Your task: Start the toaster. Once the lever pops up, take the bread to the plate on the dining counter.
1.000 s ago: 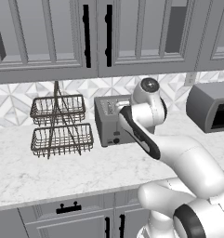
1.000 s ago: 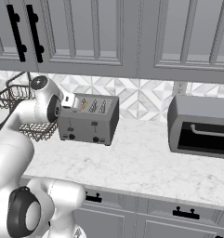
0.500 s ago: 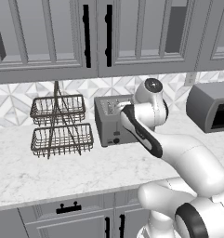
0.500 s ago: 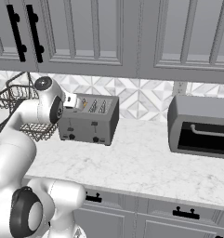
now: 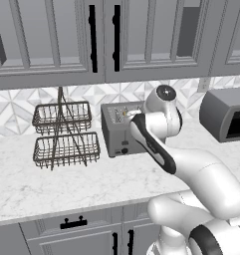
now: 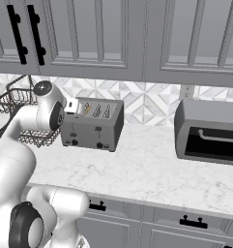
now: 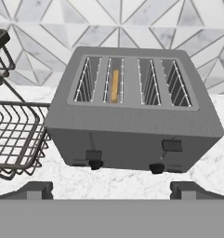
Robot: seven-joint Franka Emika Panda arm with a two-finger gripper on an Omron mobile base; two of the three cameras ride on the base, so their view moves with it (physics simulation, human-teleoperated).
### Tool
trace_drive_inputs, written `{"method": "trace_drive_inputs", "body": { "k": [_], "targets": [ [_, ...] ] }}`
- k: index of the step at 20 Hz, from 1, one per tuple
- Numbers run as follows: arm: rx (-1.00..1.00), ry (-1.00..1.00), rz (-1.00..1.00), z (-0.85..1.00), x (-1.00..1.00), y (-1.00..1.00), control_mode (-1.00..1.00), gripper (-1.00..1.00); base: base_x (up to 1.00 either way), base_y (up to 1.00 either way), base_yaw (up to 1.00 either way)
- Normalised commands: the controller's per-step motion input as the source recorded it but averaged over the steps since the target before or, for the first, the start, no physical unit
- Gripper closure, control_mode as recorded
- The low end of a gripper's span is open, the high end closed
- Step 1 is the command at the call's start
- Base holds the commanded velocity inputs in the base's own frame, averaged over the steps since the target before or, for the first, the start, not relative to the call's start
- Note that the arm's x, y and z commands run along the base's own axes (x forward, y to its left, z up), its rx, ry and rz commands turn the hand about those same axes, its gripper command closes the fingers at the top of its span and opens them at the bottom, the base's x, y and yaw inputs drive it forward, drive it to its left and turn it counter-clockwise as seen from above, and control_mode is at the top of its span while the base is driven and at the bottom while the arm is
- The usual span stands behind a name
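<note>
- Toaster (image 7: 132, 116): rigid metal; press a front lever.
- Bread (image 7: 115, 85): light, crumbly; grip top crust.
- Pincer (image 7: 111, 190): jaws fully apart, empty.

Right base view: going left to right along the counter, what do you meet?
Wire basket → toaster → dark-windowed appliance.

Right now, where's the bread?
In the hand view, the bread stands in the toaster's second slot from the left, beside the wire basket.
</note>
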Motion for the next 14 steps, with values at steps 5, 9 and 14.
{"method": "trace_drive_inputs", "body": {
  "k": [5,9,14],
  "targets": [
    [0.0,0.0,0.0,0.0,0.0,0.02,-1.0,-1.0,0.0,0.0,0.0],
    [0.0,0.0,0.0,0.0,0.0,0.0,-1.0,-1.0,0.0,0.0,0.0],
    [0.0,0.0,0.0,0.0,0.0,0.0,-1.0,-1.0,0.0,0.0,0.0]
  ]
}}
